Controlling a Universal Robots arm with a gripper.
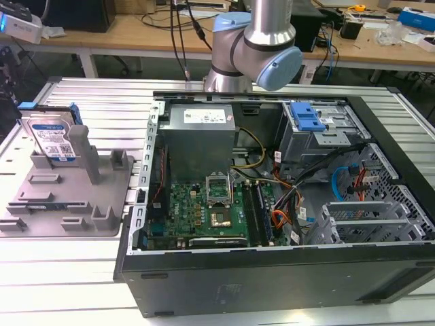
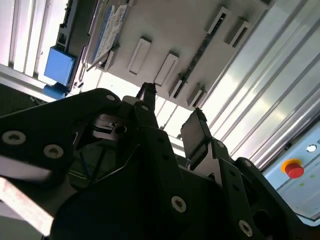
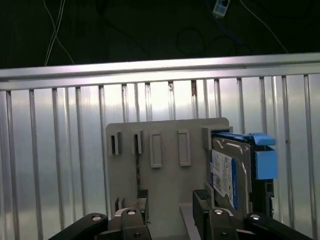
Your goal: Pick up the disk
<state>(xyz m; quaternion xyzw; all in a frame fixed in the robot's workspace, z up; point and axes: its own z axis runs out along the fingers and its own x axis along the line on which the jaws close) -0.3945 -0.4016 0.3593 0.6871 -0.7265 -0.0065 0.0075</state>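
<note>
At the exterior view's left, the disk [image 1: 51, 139] stands on edge in the grey fixture [image 1: 102, 204]. My gripper [image 3: 171, 195] hangs apart from it, jaws spread wide, empty. I judge the disk stiff, fairly heavy, slick-faced and shock-sensitive; its blue side rails [image 3: 264, 162] look the place to grip.

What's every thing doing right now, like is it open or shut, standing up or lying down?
gripper: open, holding nothing, apart from the disk.
disk: standing on edge in the grey fixture, not picked up.
grey fixture: lying flat, with the disk at one end.
computer case: lying on its side, side cover off, insides showing.
</note>
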